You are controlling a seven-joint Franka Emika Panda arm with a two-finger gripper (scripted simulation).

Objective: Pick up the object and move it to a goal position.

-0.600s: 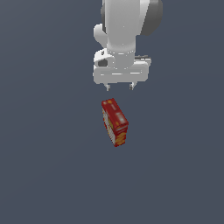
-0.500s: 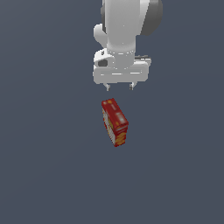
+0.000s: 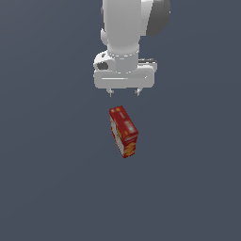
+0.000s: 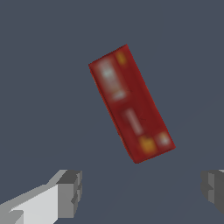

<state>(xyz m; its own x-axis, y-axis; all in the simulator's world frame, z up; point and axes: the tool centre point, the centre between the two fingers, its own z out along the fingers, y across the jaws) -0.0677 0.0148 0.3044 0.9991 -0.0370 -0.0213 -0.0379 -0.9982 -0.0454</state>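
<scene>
The pincer (image 3: 124, 92) hung released, its two short fingertips spread wide and holding nothing, poised above the dark grey tabletop (image 3: 47, 179) at the end of the white Panda arm (image 3: 124, 33) that came down from the upper edge of the exterior view. The arm's broad pale wrist block sat level just above the fingertips. Directly below the pincer, and clear of it, the red cracker box (image 3: 124, 131) rested on the tabletop with its long axis skewed, its near end swung toward the exterior view's right. Its broad red face carried orange-yellow patches, and a paler panel showed along the narrow side facing the exterior view's left. In the wrist view the box (image 4: 131, 103) lay diagonally ahead of the two grey fingertips (image 4: 70, 192), untouched by either, its printing too blurred to read.
</scene>
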